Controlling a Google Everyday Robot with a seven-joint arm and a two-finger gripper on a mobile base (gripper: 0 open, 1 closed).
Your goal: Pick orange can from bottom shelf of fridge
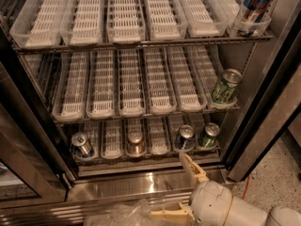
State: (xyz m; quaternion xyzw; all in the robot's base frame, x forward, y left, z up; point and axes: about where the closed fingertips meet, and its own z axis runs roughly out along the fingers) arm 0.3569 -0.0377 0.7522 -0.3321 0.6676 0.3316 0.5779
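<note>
The orange can (pixel 136 142) stands in the middle lane of the bottom shelf (pixel 113 150) of the fridge (pixel 263 93); its body is coppery brown and its top silver. My gripper (pixel 181 189) is low in front of the steel sill, below and to the right of the can and apart from it. It is open and empty: one tan finger (pixel 192 167) points up toward the shelf, the other (pixel 170 215) lies to the left at the bottom edge.
On the bottom shelf a blue-and-silver can (pixel 82 145) stands at the left, another (pixel 185 137) right of centre, and a green can (pixel 209 135) beside it. A green can (pixel 225 86) is on the middle rack, a blue can (pixel 256 4) on the top. Crumpled clear plastic (pixel 122 213) lies below the sill.
</note>
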